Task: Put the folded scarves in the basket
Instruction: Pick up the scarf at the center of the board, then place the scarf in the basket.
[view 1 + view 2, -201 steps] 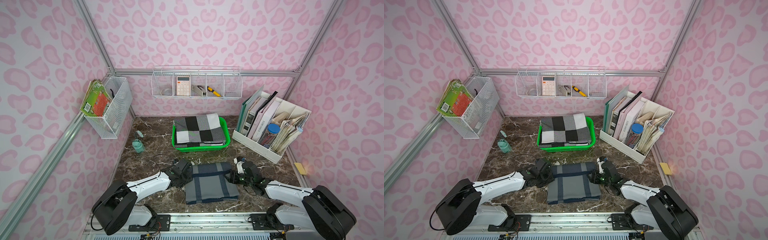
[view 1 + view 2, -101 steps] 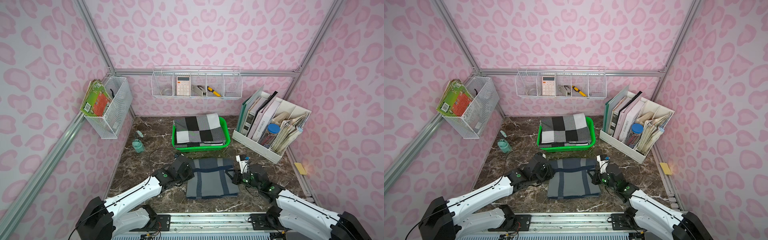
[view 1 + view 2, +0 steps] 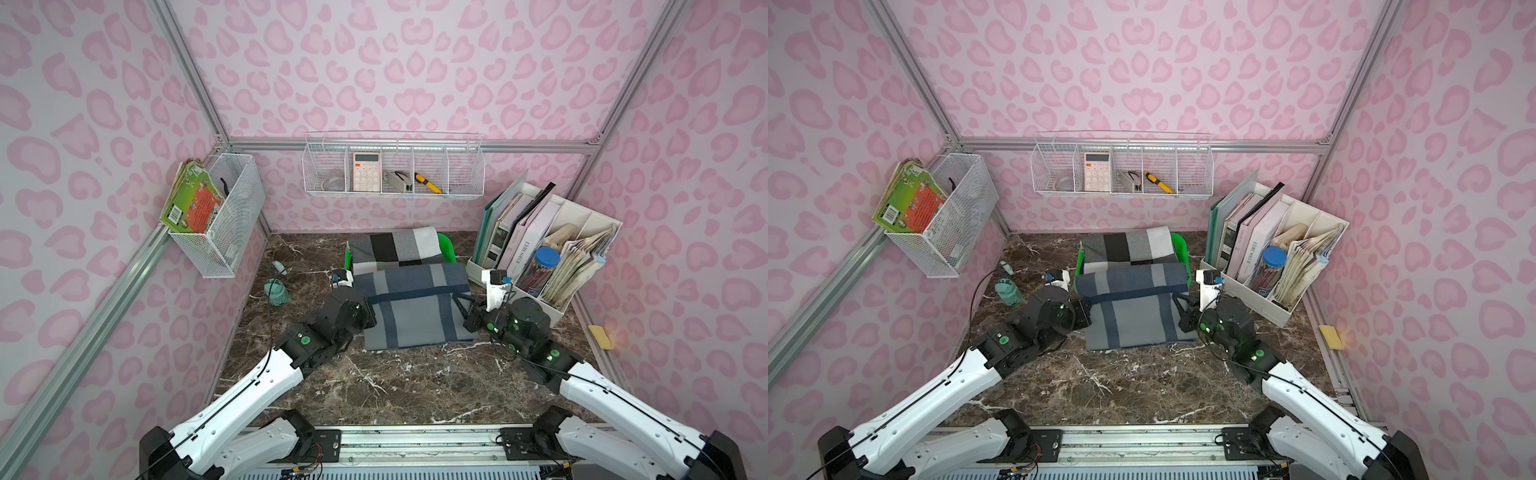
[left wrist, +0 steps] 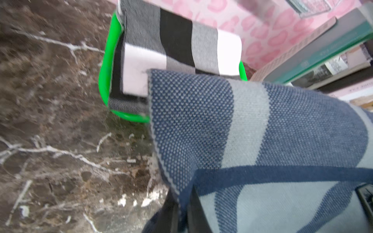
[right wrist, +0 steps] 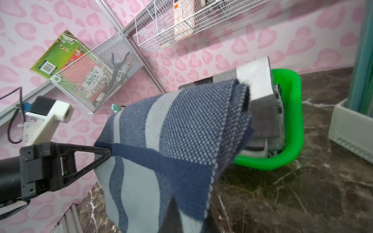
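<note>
The folded scarf [image 3: 411, 307], blue-grey with dark blue stripes, hangs off the marble table between my two grippers. My left gripper [image 3: 369, 320] is shut on its left edge, and the left wrist view shows the cloth pinched between the fingers of my left gripper [image 4: 184, 193]. My right gripper [image 3: 462, 309] is shut on the right edge, again with cloth in the jaws of my right gripper [image 5: 189, 211]. The scarf's far edge covers the near rim of the green basket [image 3: 446, 247]. A black, grey and white checked scarf [image 3: 395, 247] fills the basket [image 5: 292, 121].
A white file organiser [image 3: 577, 220] packed with books stands right of the basket, close to my right arm. A small teal bottle [image 3: 276, 293] sits on the table at the left. Wire baskets [image 3: 392, 170] hang on the walls. A yellow sponge [image 3: 600, 336] lies at the right edge.
Both grippers have shut on the scarf's side edges. The scarf, flat on the table a second ago, is now lifted and carried toward the basket.
</note>
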Controlling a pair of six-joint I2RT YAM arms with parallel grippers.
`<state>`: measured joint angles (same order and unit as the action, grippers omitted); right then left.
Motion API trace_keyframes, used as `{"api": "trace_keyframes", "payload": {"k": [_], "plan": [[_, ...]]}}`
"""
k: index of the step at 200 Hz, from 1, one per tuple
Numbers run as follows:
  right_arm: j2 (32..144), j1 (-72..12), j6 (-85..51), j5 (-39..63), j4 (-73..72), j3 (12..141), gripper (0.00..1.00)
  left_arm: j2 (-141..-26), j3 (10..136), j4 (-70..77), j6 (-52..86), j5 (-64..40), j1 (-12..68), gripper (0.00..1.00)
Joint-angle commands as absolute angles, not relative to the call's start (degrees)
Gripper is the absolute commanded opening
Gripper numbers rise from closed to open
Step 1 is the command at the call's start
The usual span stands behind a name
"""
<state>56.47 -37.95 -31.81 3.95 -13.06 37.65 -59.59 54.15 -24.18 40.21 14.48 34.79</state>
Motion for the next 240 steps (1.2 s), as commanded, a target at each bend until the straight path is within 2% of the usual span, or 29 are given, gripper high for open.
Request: {"api": "trace_keyframes", "payload": {"k": [1, 27, 73, 109, 120, 131, 147, 155, 163, 164, 166, 169, 200, 240], "plan": [[63.36, -36.87, -27.39, 2.36, -15.54, 44.33, 0.0, -62.52, 57.35, -23.14, 35.35, 13.25, 28.89, 0.0], [72.93, -33.83, -26.7, 4.57, -16.52, 51.62, 0.0, -68.65, 62.41, -20.25, 34.79, 5.29, 20.57, 0.0], [89.28, -27.67, -28.49, 12.37, -16.35, 64.09, 0.0, -83.29, 75.64, -19.51, 30.73, 3.75, 15.55, 0.0], [98.75, -25.19, -27.93, 13.67, -16.37, 71.35, 0.0, -92.57, 80.58, -17.72, 31.97, -2.28, 11.68, 0.0], [101.42, -24.54, -27.87, 15.16, -16.03, 73.58, 0.13, -94.92, 81.83, -17.53, 32.29, -1.94, 10.89, 0.0], [103.65, -23.97, -27.84, 16.71, -15.61, 75.55, 0.27, -96.59, 82.86, -17.3, 32.7, -1.07, 10.06, 0.24], [105.01, -23.64, -28.04, 16.79, -15.67, 76.93, 0.6, -97.79, 82.91, -14.6, 32.54, -2.41, 8.62, 0.55], [105.01, -23.64, -27.94, 16.61, -15.37, 77.25, 0.73, -97.84, 84.72, -13.88, 33.03, -4.02, 8.32, 0.66], [104.59, -23.64, -28.03, 16.38, -15.21, 77.02, 0.77, -97.67, 84.73, -12.34, 32.57, -6.97, 8.26, 0.72], [104.5, -23.64, -28.03, 16.41, -15.21, 76.96, 0.78, -97.66, 84.73, -12.19, 32.55, -7.35, 8.26, 0.76], [104.28, -23.64, -28.08, 16.36, -15.23, 76.68, 0.79, -97.47, 84.64, -11.9, 32.64, -7.97, 8.26, 0.91], [103.86, -23.63, -28.16, 16.22, -15.21, 76.39, 0.8, -97.35, 84.55, -11.39, 32.85, -9.3, 8.27, 0.98], [95.87, -23.59, -29.18, 14.61, -15.47, 70.18, 0.83, -93.35, 80.24, -8.79, 36.13, -16.38, 8.5, 0.99], [82.19, -23.68, -28.92, 11.28, -13.84, 58.85, 0.83, -83.21, 72.25, -9.95, 36.54, -16.25, 12.17, 0.99]]}}
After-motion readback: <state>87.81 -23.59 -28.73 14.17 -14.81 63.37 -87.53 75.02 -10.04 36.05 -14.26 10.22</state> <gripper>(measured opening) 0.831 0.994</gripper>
